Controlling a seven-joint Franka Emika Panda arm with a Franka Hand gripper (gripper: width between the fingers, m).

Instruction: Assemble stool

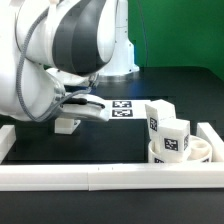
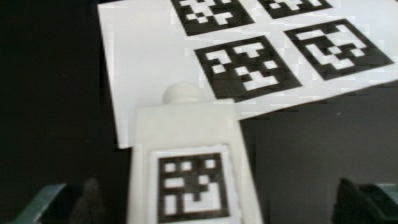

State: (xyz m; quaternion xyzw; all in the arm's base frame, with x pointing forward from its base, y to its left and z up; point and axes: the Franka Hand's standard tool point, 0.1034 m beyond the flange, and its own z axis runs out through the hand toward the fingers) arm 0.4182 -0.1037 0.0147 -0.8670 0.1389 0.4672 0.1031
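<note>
A white stool leg with a black-and-white tag lies on the black table between my open fingers, one on each side and neither touching it. Its peg end points at the marker board. In the exterior view my gripper hangs low over this leg at the left. The round white seat sits at the exterior view's right with two tagged legs upright at or in it; I cannot tell which.
The marker board lies flat mid-table, just to the exterior view's right of the gripper. Long white rails border the front and sides of the black table. The arm's white base stands at the back.
</note>
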